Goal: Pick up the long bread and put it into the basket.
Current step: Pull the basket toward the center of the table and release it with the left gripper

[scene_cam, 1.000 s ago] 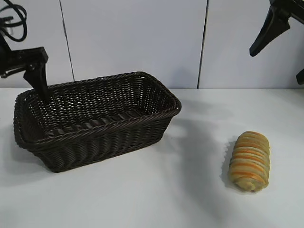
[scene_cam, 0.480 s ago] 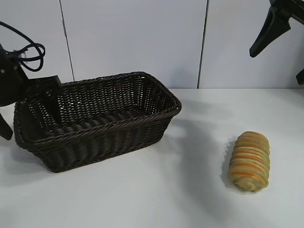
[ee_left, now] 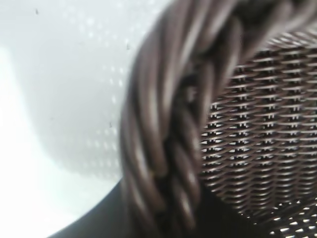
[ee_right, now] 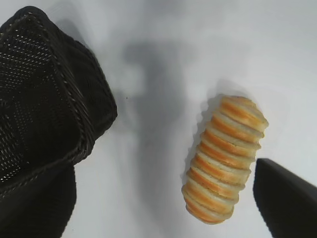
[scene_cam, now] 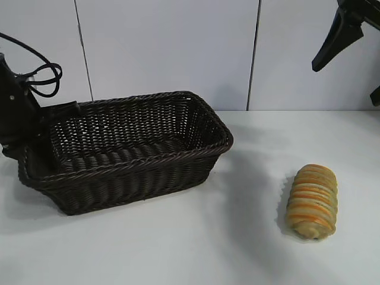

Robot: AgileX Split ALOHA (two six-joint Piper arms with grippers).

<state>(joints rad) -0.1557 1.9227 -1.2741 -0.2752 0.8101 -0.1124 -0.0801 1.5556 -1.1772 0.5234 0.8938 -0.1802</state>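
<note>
The long bread [scene_cam: 312, 200], golden-tan with orange stripes, lies on the white table at the right, well apart from the basket [scene_cam: 142, 157]. The dark woven basket stands at the left. My left gripper [scene_cam: 37, 132] is at the basket's left end, shut on its braided rim [ee_left: 168, 129], which fills the left wrist view. My right gripper [scene_cam: 346, 83] hangs high at the upper right, open and holding nothing. In the right wrist view the bread [ee_right: 225, 158] lies below and between the spread fingers [ee_right: 285, 198], with a corner of the basket [ee_right: 74, 114] off to one side.
The white table [scene_cam: 178, 237] has bare room between basket and bread and in front of both. A pale panelled wall stands behind. A black cable loops above the left arm [scene_cam: 41, 74].
My left gripper came down onto the basket's left end and closed on the rim. The basket has shifted and swung a little toward the right. The right arm and the bread have not moved.
</note>
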